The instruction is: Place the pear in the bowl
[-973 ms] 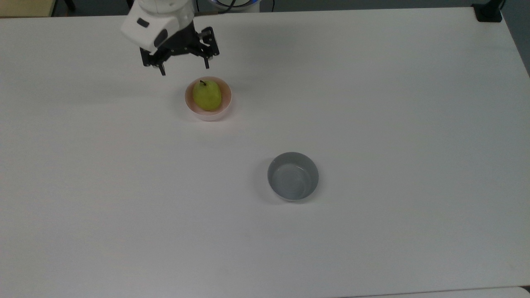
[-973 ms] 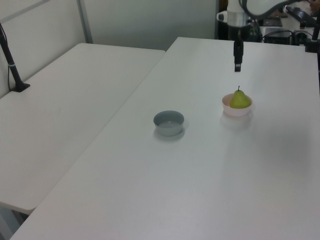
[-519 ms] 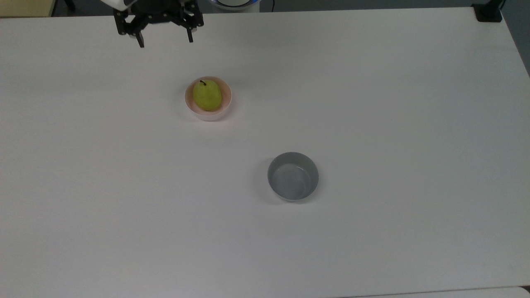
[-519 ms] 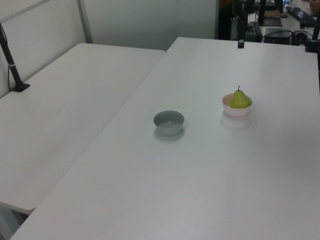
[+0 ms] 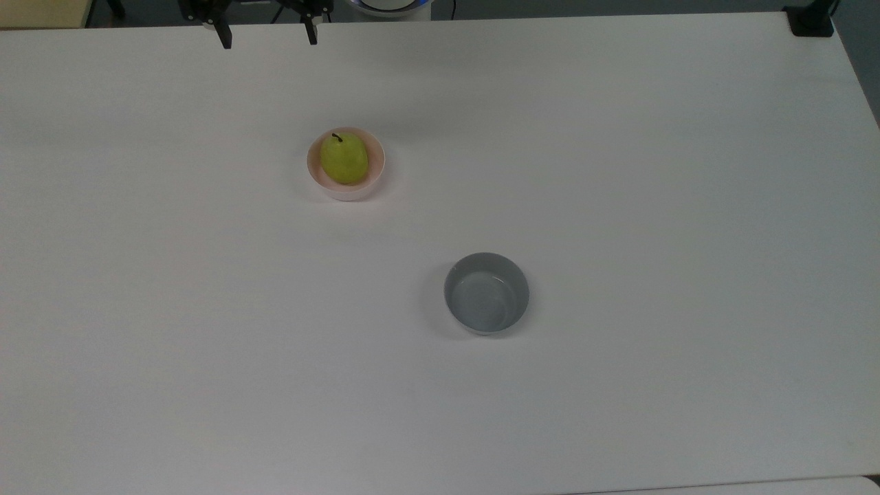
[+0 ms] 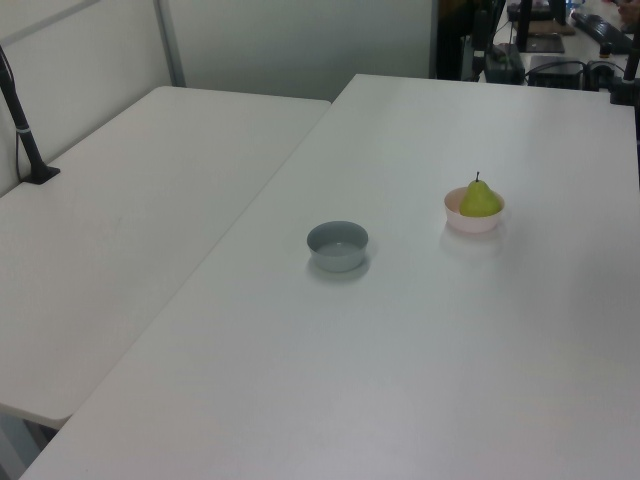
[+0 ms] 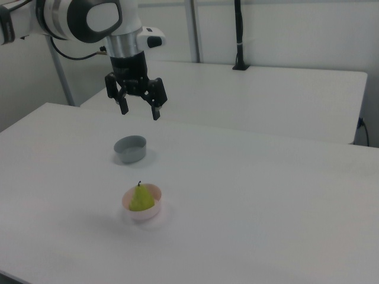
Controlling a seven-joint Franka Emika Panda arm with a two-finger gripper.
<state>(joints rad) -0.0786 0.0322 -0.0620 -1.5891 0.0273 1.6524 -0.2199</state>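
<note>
The yellow-green pear [image 5: 344, 158] [image 6: 480, 199] [image 7: 141, 199] sits upright inside the pale pink bowl [image 5: 316, 175] [image 6: 470, 222] [image 7: 153, 212], stem pointing up. My gripper [image 5: 267, 38] [image 7: 140, 111] is open and holds nothing. It hangs high above the table, well clear of the bowl; in the top view just its two black fingertips [image 5: 224, 38] reach in at the upper edge, up and to the left of the bowl.
A grey bowl [image 5: 487, 293] [image 6: 338, 245] [image 7: 130, 148] stands empty on the white table [image 5: 619, 172], toward the top view's lower right of the pink bowl. A second white table [image 6: 140, 180] adjoins it. A black post [image 5: 811, 19] stands at the corner.
My open gripper has risen and drawn away from the bowl toward the top view's upper edge. The pear has stayed in the pink bowl.
</note>
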